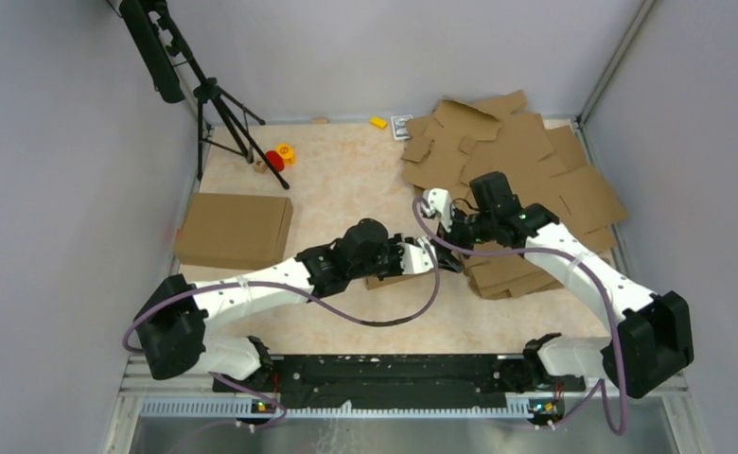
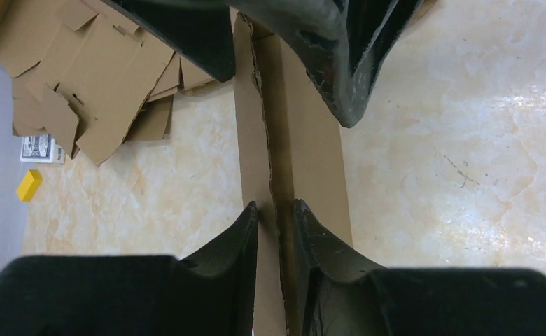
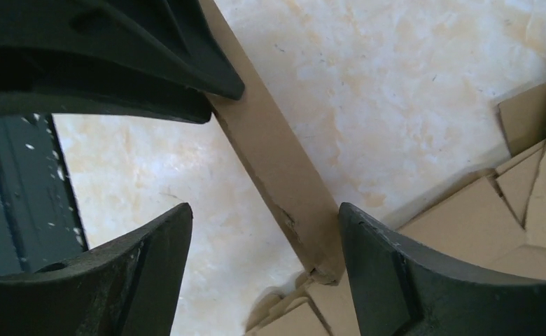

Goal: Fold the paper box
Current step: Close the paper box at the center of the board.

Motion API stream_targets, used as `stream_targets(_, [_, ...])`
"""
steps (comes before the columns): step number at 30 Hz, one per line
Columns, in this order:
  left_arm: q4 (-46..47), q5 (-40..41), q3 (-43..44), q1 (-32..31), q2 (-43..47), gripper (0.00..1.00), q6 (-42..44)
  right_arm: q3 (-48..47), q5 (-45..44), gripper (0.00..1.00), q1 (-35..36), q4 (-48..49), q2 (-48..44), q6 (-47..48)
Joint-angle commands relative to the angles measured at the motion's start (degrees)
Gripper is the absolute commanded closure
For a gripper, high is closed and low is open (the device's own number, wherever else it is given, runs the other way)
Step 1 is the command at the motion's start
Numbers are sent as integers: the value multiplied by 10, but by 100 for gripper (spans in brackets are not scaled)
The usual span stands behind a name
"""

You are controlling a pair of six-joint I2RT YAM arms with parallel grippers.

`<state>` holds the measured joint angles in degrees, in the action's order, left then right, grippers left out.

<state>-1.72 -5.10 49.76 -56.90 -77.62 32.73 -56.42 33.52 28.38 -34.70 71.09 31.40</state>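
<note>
On the table (image 2: 466, 105), left gripper (image 2: 276, 210) pinches one paper box (image 2: 312, 161); right gripper (image 3: 263, 213) gapes

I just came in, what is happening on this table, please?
Two robot arms are folding the paper box. The left gripper pinches a cardboard strip of it; the right gripper stands open around the same strip. A pile of flat blanks lies at the right, and a closed box sits at the left.

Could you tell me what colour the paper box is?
The paper box is plain brown; left wrist view.
</note>
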Motion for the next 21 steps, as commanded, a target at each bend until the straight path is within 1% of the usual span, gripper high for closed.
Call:
stream_targets(1, [-19,-28,-13,9,-1,76,10,-32,-10,24,1,-39,31,134])
stream_targets(3, [-19,-30,-11,11,-2,76,11,-24,-9,24,1,-32,48,168])
stream_targets(5, [-15,-32,-14,13,-3,76,13,-11,3,23,2,-3,63,192])
stream_targets(9, [-14,-32,-13,14,-6,76,14,-21,11,26,3,23,94,197])
stream_targets(14, [-10,-31,-14,14,-7,77,17,-47,-11,27,24,-23,125,229])
stream_targets(18, [-5,-32,-16,14,-8,77,18,-56,-16,27,30,-46,147,227])
stream_targets(21, [4,-33,-22,14,-4,77,17,-72,-33,30,38,-73,176,219])
